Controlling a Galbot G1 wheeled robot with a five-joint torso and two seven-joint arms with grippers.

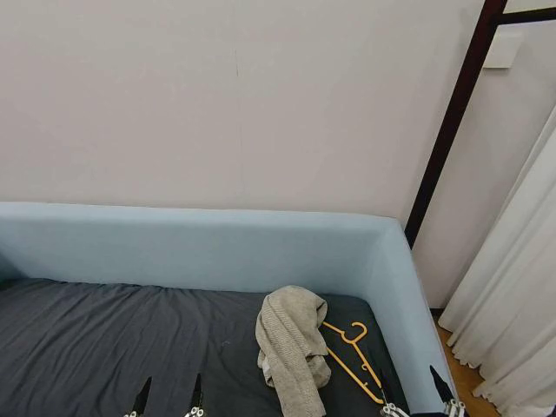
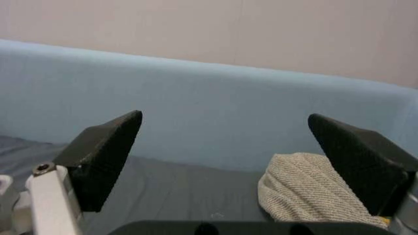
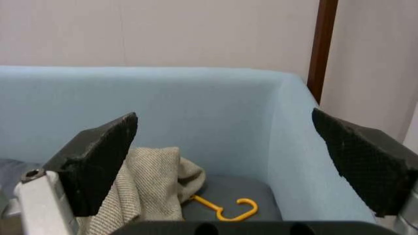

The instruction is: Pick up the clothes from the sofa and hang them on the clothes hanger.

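A crumpled beige-grey knitted garment (image 1: 292, 347) lies on the dark grey seat of the sofa (image 1: 104, 339), near its right end. An orange clothes hanger (image 1: 352, 354) lies flat on the seat just right of the garment, its hook toward the sofa's light blue back. My left gripper (image 1: 168, 401) stands open at the bottom edge, left of the garment (image 2: 313, 193). The right gripper (image 1: 415, 395) is open too, low by the sofa's right arm, with the garment (image 3: 147, 188) and the hanger's hook (image 3: 228, 210) ahead of it. Nothing sits between either pair of fingers.
The sofa's light blue backrest (image 1: 200, 248) and right armrest (image 1: 404, 321) wall in the seat. A plain pale wall rises behind. A dark wooden post (image 1: 452, 122) and white curtains (image 1: 512, 313) stand to the right, over a strip of wooden floor.
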